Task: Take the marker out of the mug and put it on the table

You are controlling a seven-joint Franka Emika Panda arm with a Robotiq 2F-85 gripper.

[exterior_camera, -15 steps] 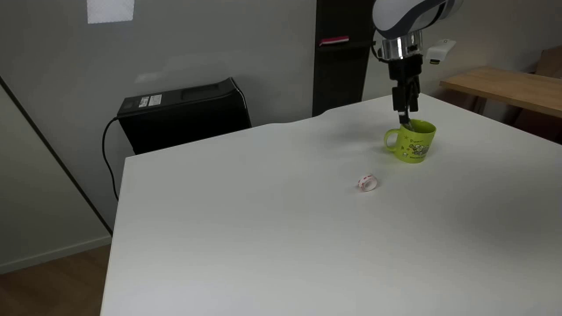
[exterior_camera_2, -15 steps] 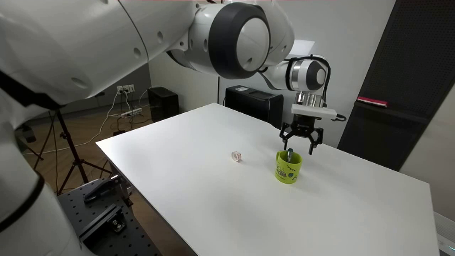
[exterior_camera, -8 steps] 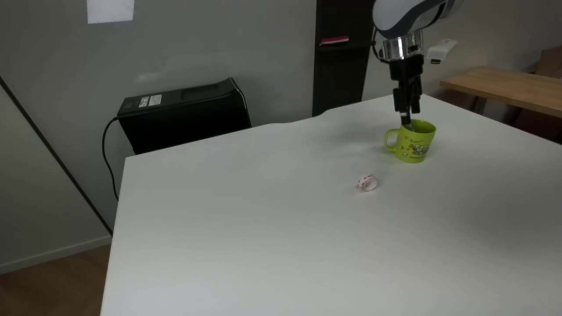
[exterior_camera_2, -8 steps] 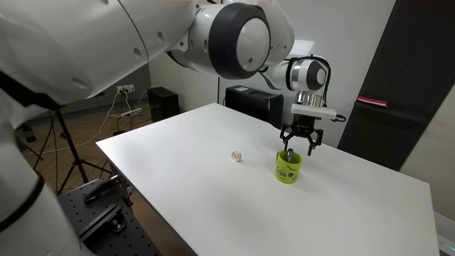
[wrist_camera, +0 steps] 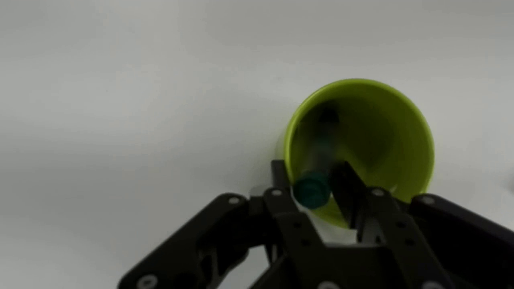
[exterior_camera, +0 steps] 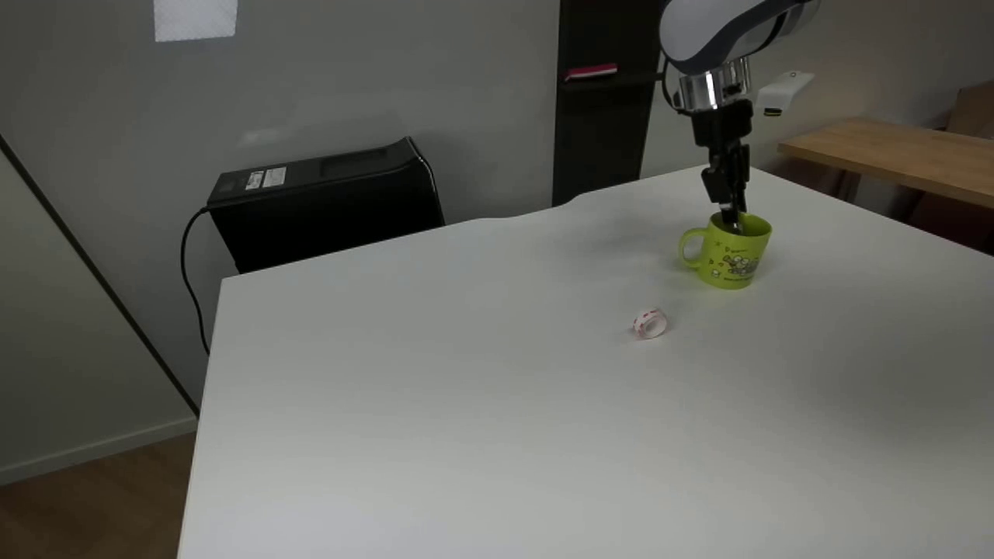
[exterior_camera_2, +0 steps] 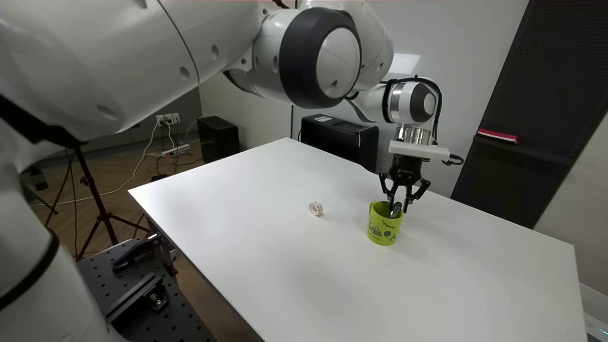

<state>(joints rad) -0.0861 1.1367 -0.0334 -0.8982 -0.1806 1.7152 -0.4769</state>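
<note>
One mug [exterior_camera_2: 382, 232] stands upright on the table [exterior_camera_2: 285, 261]; inside, the marker [wrist_camera: 311, 190] leans, long axis slanting, teal end up at the mug's rim. Over the mug, the claw [exterior_camera_2: 399, 209] straddles that end; whether it grips, I can't tell.

There is one mug [exterior_camera: 728, 262] with one handle [exterior_camera: 684, 250], one marker [wrist_camera: 316, 178] and one roll of tape [exterior_camera: 641, 324]. There is also one white table [exterior_camera: 466, 388] and one wooden table [exterior_camera: 893, 151]. There is one robot arm [exterior_camera_2: 118, 52] with one gripper [exterior_camera_2: 398, 210], which has two fingers [wrist_camera: 346, 184]. There are two black boxes [exterior_camera_2: 327, 140], three wall sockets [exterior_camera_2: 168, 118] and one power strip [exterior_camera_2: 175, 151].
</note>
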